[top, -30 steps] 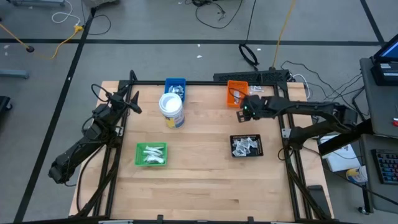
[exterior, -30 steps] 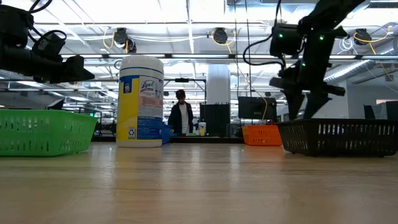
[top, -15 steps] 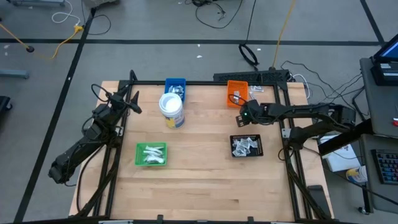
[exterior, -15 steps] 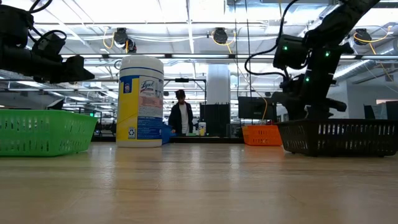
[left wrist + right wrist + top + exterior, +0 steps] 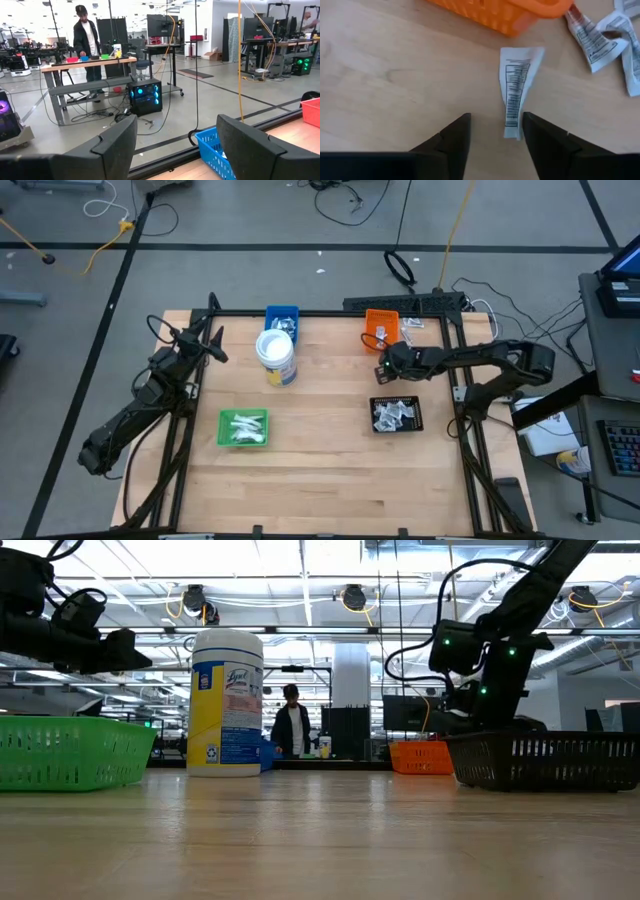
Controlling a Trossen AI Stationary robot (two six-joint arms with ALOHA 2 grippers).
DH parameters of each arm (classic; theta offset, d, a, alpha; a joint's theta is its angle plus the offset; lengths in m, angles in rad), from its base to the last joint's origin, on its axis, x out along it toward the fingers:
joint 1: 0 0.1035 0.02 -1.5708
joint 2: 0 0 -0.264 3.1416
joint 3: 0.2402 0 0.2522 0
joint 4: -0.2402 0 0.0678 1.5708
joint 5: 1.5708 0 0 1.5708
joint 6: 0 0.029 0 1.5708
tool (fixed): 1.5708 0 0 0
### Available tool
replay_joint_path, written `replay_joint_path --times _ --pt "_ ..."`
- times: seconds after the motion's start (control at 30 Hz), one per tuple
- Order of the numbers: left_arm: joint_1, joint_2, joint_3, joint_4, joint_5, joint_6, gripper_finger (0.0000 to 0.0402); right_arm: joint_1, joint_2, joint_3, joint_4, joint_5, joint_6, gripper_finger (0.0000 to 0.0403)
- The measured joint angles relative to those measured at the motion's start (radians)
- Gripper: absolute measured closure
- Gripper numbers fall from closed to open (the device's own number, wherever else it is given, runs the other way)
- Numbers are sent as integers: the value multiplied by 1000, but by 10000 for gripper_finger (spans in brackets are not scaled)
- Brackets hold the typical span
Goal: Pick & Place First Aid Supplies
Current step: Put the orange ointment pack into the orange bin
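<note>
Left tool [image 5: 214, 332] hangs off the worktop's [image 5: 320, 470] far left corner, jaws spread wide, nothing between them. Moving in, the green tray [image 5: 244, 428] sits near the left side with pale packets [image 5: 242, 425] inside. Behind it stands the tub [image 5: 276, 358], and at the far edge the blue tray [image 5: 282, 318]. Across to the right, the orange tray [image 5: 380, 328] sits at the far edge, with loose packets [image 5: 412, 325] on the wood just right of it. Right tool [image 5: 383, 366] is down low just in front of the orange tray, jaws partly open and gripping nothing; one white packet [image 5: 516, 88] lies flat on the wood between tool and tray, its near end just at the inner edge of one finger [image 5: 545, 145]. Nearer the front, the black tray [image 5: 397, 414] holds a heap of silvery packets [image 5: 394, 413].
</note>
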Motion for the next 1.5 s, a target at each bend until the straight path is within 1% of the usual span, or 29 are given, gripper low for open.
replay_joint_path --times 0.1,0.27,0.33,0.47,0.73,0.87,0.97,1.07,1.17,1.5 --pt "0 0 0 0 0 0 128 -1 6 2 -7 -5 38 268" --pt "0 0 0 1 0 0 128 1 5 2 -7 -27 67 374" --pt "0 0 0 1 0 0 128 9 -5 2 -21 -28 87 393" --pt "0 0 0 1 0 0 128 30 -47 1 -97 -47 156 398" --pt "0 0 0 2 0 0 128 121 -207 8 -278 -55 273 401" --pt "0 0 0 2 0 0 128 164 -246 31 -311 -53 307 402" --pt "0 0 0 2 0 0 128 188 -250 61 -335 -53 324 402" --pt "0 0 0 2 0 0 128 191 -227 124 -382 -37 311 402" --pt "0 0 0 2 0 0 128 161 -184 213 -440 0 260 402" --pt "0 0 0 2 0 0 128 -41 9 490 -539 -4 92 403"
